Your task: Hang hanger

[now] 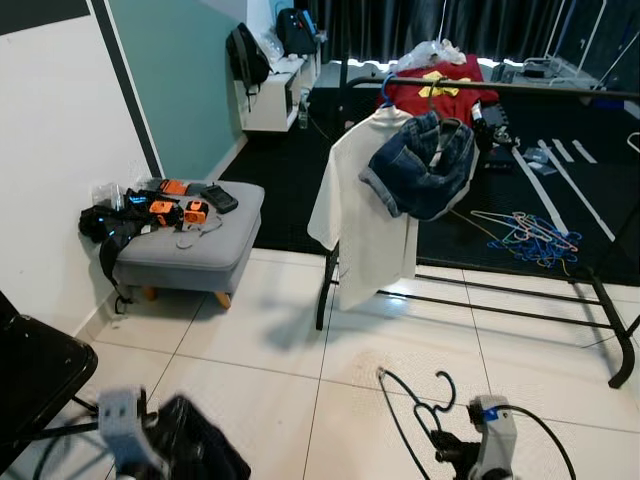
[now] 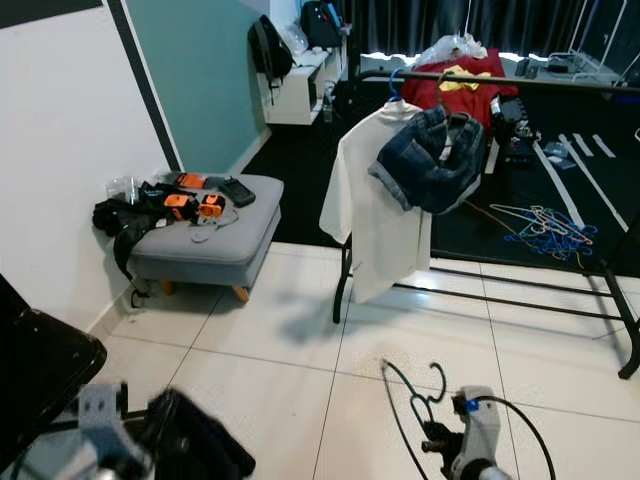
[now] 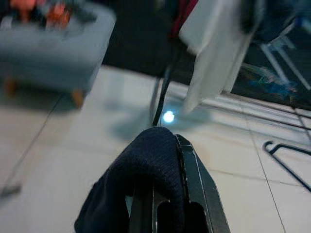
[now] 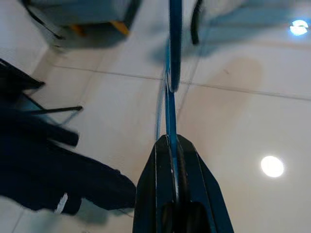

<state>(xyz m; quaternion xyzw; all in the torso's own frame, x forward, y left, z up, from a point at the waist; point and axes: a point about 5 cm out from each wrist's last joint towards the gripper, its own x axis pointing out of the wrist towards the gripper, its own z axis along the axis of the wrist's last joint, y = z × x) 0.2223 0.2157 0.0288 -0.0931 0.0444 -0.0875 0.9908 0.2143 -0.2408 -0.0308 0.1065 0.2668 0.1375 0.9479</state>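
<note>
Eye views: the right gripper (image 2: pixel 432 440), low above the floor tiles (image 1: pixel 270 340), is pinching a dark hanger (image 1: pixel 415 405); the rack (image 1: pixel 500 90) stands ahead. Left wrist view: the left gripper (image 3: pixel 165 194) is clamping a dark garment (image 3: pixel 141 179); its lower edge is cut off.

Bright, even room light; lamp glare spots shine on the glossy floor tiles (image 1: pixel 300 340). Both wrist views are soft and blurred.

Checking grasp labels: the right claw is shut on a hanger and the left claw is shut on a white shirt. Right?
Not quite. The left claw holds a dark navy garment, per the left wrist view. The right claw is shut on the hanger.
</note>
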